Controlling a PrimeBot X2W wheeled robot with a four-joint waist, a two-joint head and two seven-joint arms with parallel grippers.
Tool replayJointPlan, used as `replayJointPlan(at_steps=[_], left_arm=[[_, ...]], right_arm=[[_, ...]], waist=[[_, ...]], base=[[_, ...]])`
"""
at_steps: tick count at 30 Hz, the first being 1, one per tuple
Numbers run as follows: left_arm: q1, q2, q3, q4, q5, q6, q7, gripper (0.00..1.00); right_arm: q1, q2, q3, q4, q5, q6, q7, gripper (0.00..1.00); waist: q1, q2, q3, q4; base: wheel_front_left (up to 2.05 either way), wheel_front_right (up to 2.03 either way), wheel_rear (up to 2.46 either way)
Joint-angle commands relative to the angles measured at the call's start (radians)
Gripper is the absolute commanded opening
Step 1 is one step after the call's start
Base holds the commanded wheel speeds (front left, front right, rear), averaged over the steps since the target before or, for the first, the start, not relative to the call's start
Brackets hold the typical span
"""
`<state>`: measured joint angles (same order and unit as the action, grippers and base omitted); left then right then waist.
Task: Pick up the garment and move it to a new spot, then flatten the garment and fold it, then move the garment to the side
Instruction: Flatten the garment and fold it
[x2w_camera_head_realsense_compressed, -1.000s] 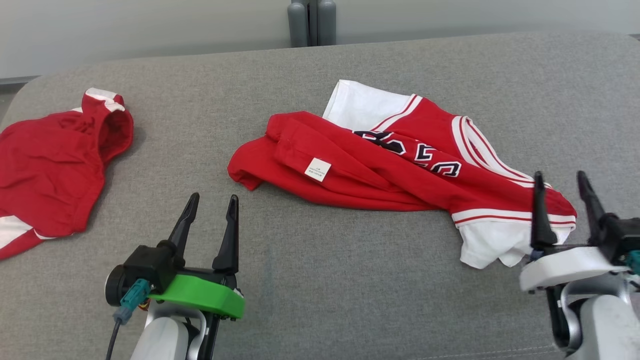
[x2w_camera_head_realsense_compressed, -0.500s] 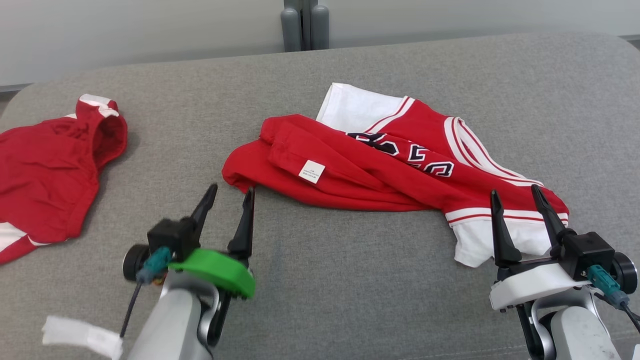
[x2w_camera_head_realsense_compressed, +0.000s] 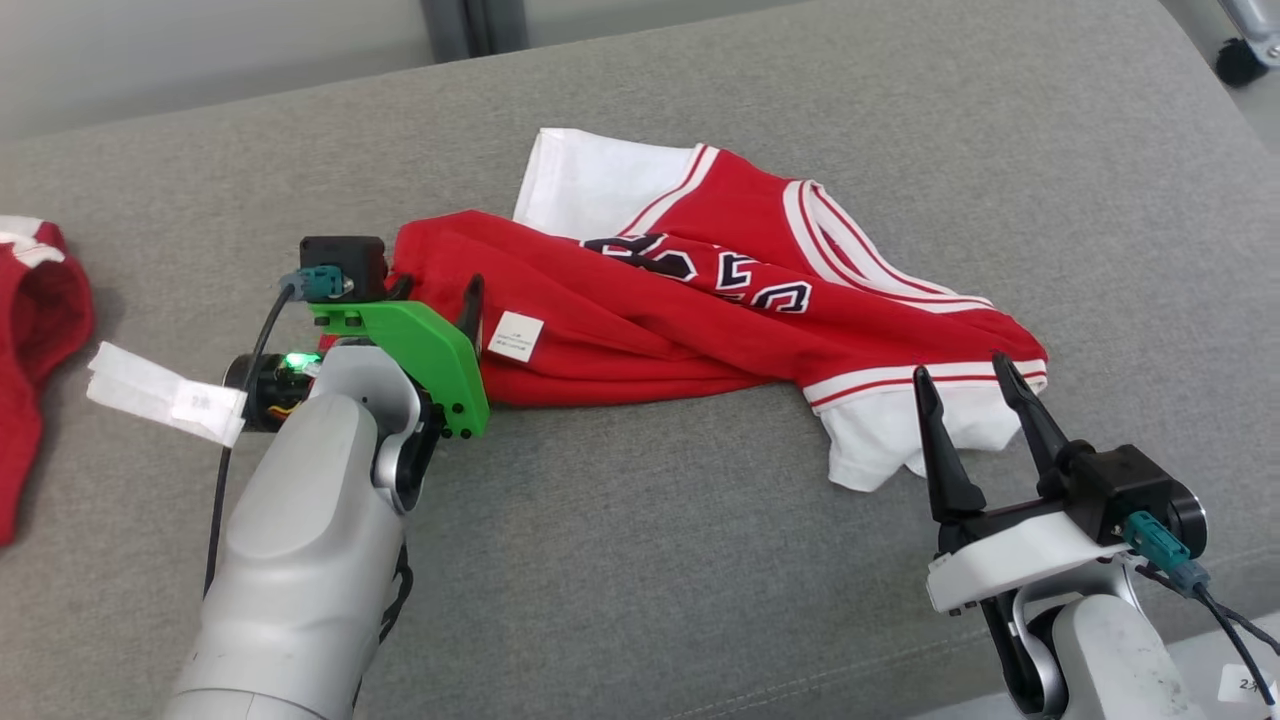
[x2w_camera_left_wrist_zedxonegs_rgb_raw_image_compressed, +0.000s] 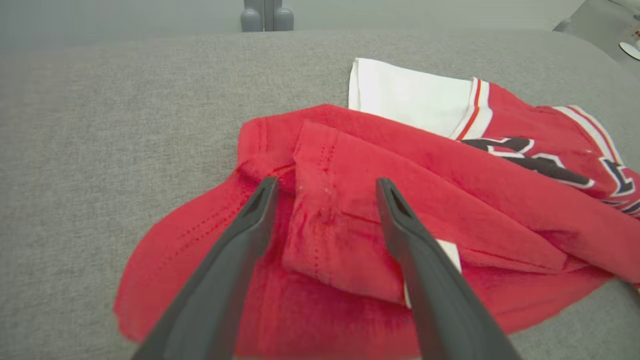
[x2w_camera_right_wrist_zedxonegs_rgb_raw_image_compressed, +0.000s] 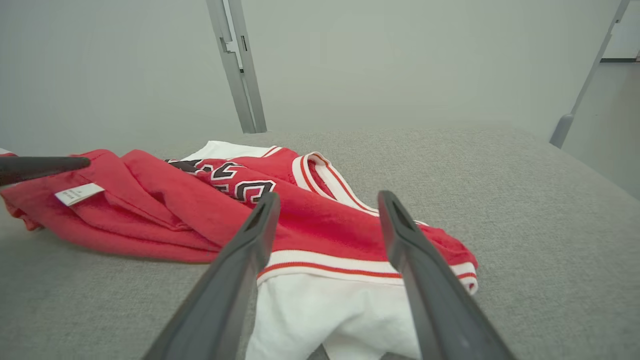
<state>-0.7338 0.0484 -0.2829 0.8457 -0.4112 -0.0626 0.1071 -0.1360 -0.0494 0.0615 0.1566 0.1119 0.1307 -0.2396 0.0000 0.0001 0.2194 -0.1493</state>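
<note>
Lying rumpled at the middle of the grey cushion (x2w_camera_head_realsense_compressed: 640, 560), the garment (x2w_camera_head_realsense_compressed: 700, 320) is a red jersey folded over itself in long creases. Dark, white-edged letters run across its chest, partly tucked under a fold. One white sleeve lies flat at its far edge. The other sleeve, trimmed in red and white stripes, spills off its near right end. A small white label (x2w_camera_head_realsense_compressed: 517, 336) sits on the red fold toward the left end.

The left gripper (x2w_camera_left_wrist_zedxonegs_rgb_raw_image_compressed: 326, 184) is over that left end with its jaws spread and nothing between them but loose cloth. In its wrist view a hemmed red fold lies in the gap between the fingers. Whether the tips touch the fabric I cannot tell. The right gripper (x2w_camera_head_realsense_compressed: 958, 368) is at the near right sleeve, jaws likewise spread wide and holding nothing. Its tips point at the striped trim, and the white sleeve shows between its fingers in the right wrist view.

A white tag (x2w_camera_head_realsense_compressed: 165, 395) hangs on the left arm's cable. A second red garment (x2w_camera_head_realsense_compressed: 40, 300) lies well apart at the cushion's left edge. Behind the cushion stands a grey post (x2w_camera_head_realsense_compressed: 470, 25), with a dark wheel (x2w_camera_head_realsense_compressed: 1240, 60) at the far right.
</note>
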Motion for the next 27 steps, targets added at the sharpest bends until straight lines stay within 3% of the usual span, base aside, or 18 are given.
replayJointPlan(at_steps=[1, 13, 14, 17, 21, 27], left_arm=[[-0.019, 0.004, -0.004, 0.015, 0.010, 0.015, 0.013, 1.00], [-0.042, 0.027, -0.049, 0.024, 0.057, 0.063, 0.004, 1.00], [-0.039, 0.027, -0.051, 0.023, 0.054, 0.063, 0.005, 0.96], [-0.028, 0.025, -0.061, 0.022, 0.047, 0.051, 0.023, 0.00], [-0.025, 0.022, -0.067, 0.002, 0.044, 0.044, -0.002, 0.00], [0.039, 0.014, -0.050, -0.128, -0.003, 0.037, -0.136, 0.00]], right_arm=[[-0.012, -0.002, 0.004, 0.005, 0.009, 0.000, -0.008, 1.00], [-0.024, -0.002, 0.012, 0.019, 0.039, 0.000, -0.023, 1.00], [-0.025, -0.002, 0.013, 0.020, 0.039, 0.000, -0.024, 1.00], [-0.029, -0.002, 0.012, 0.022, 0.040, 0.000, -0.025, 1.00], [-0.028, -0.002, 0.000, 0.024, 0.040, 0.000, -0.026, 1.00], [-0.003, -0.002, -0.032, 0.019, 0.031, 0.000, -0.026, 1.00]], waist=[[0.0000, -0.0001, 0.029, -0.041], [0.0000, -0.0001, 0.022, -0.035], [0.0000, -0.0001, 0.022, -0.033], [0.0000, -0.0001, 0.022, -0.029], [0.0000, -0.0001, 0.018, -0.019], [0.0000, -0.0001, -0.001, 0.032]], base=[[0.00, 0.00, 0.00], [0.00, 0.00, 0.00], [0.00, 0.00, 0.00], [0.00, 0.00, 0.00], [0.00, 0.00, 0.00], [0.00, 0.00, 0.00]])
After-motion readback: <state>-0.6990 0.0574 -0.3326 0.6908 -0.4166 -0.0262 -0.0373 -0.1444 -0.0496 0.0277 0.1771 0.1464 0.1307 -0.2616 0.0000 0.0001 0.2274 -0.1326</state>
